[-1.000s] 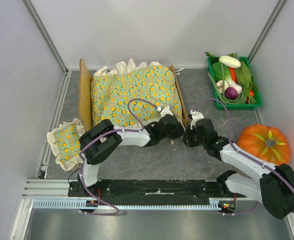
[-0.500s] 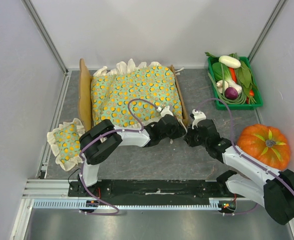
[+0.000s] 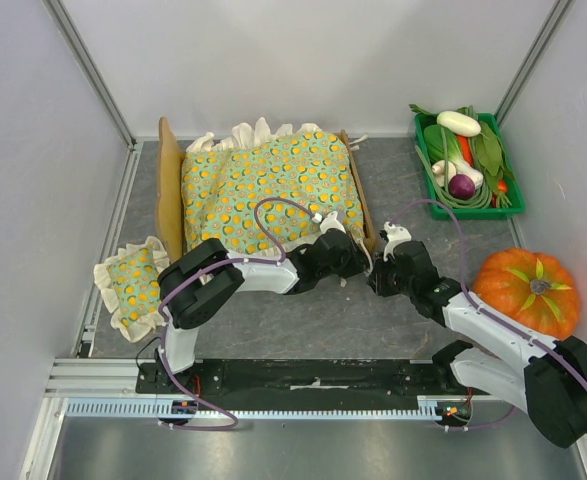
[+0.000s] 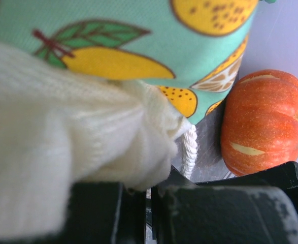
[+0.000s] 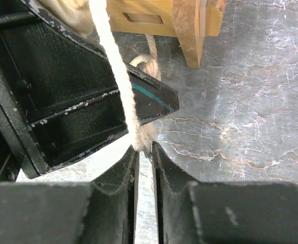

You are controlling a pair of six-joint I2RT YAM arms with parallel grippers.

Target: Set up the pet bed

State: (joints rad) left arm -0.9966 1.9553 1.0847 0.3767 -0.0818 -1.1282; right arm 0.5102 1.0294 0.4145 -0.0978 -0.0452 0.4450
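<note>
Left end effector (image 4: 147, 192) is pressing together on the cushion frill (image 4: 62, 127) at the near right corner of the pet bed (image 3: 170, 190), which is sitting rear-left on the surface (image 3: 303, 320). Right end effector (image 5: 144, 152) is standing almost closed, the cord (image 5: 116, 76) running into its gap; whether it is clamping, cannot tell.

Judgement: the step is going best by keeping the frill taut and drawing the cord gently, without dragging the frame.

The surface is grey and marbled, with white panels enclosing it. Pumpkin (image 3: 528, 290) and crate (image 3: 470, 208) are sitting at right.

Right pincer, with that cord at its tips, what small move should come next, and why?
Probably close the right pincer on the cord: its end sits just between the tips, jaws slightly apart, so it looks ungripped.
</note>
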